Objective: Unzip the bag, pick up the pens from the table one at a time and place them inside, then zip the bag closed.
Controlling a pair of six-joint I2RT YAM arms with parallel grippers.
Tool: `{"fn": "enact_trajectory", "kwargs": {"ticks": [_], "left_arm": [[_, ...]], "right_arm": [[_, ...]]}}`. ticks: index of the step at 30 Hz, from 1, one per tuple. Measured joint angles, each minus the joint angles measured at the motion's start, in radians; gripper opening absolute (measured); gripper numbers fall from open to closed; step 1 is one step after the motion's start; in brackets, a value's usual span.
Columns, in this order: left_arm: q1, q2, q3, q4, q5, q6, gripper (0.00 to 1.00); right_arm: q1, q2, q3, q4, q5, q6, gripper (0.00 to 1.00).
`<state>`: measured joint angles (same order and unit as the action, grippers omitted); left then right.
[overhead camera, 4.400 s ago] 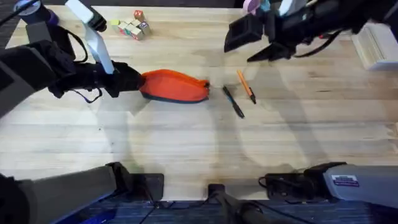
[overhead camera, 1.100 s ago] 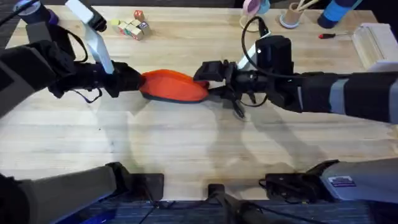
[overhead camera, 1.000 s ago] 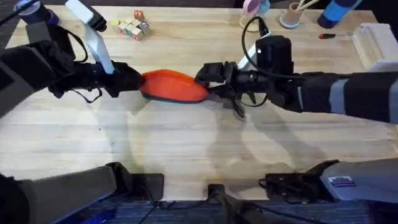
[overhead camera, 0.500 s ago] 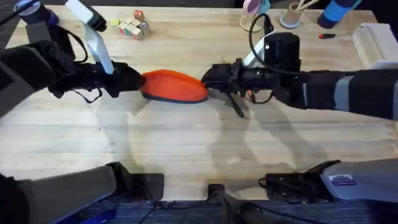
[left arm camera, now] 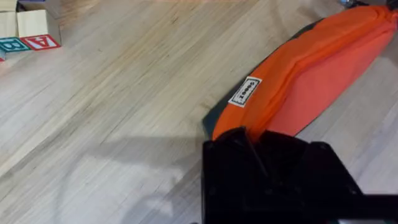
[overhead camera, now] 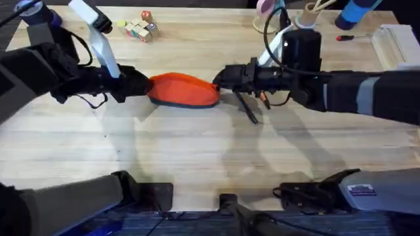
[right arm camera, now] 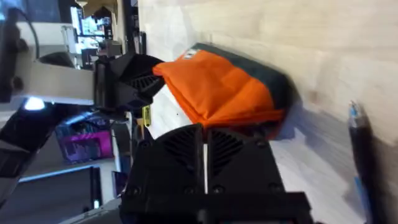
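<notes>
The orange bag (overhead camera: 184, 90) lies on the table (overhead camera: 197, 157), left of centre. My left gripper (overhead camera: 143, 85) is shut on its left end, and the left wrist view shows the bag (left arm camera: 311, 62) running away from the black fingers (left arm camera: 249, 155). At the bag's right end my right gripper (overhead camera: 220, 78) is shut, pads together against the bag (right arm camera: 217, 87); the zipper pull is hidden by them. The black pen (overhead camera: 248, 111) lies just right of the bag and also shows in the right wrist view as the black pen (right arm camera: 364, 149). The orange pen (overhead camera: 264, 99) peeks out from under the right arm.
Lettered wooden blocks (overhead camera: 139, 27) sit at the back left. Cups (overhead camera: 305, 16), a blue container (overhead camera: 354, 10), a red-handled screwdriver (overhead camera: 348, 37) and a white box (overhead camera: 397, 46) line the back right. The right arm stretches low across the table's right half.
The right arm came down from the back right to the bag's right end, then edged slightly right. The left gripper and the bag have stayed put.
</notes>
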<state>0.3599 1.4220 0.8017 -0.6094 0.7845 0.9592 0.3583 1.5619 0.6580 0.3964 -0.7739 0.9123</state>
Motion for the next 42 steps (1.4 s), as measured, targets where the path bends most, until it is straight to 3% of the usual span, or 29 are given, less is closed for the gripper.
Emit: {"fn": "enact_trajectory", "kwargs": {"ticks": [9,20,26,34,42], "left_arm": [[0.005,0.000,0.000,0.000,-0.018,0.000,0.042],[0.006,0.000,0.000,0.006,-0.018,0.000,0.042],[0.005,0.000,0.000,0.011,-0.007,0.000,0.042],[0.005,0.000,0.000,0.011,-0.005,0.000,0.041],[0.005,0.000,0.000,0.012,-0.004,0.000,0.041]], "right_arm": [[0.072,-0.016,0.090,-0.074,0.063,-0.102,0.034],[0.196,-0.016,0.318,-0.522,0.298,-0.356,0.031],[0.205,-0.016,0.375,-0.525,0.391,-0.420,0.031],[0.205,-0.020,0.394,-0.523,0.422,-0.431,0.030],[0.211,-0.020,0.450,-0.676,0.483,-0.461,0.029]]}}
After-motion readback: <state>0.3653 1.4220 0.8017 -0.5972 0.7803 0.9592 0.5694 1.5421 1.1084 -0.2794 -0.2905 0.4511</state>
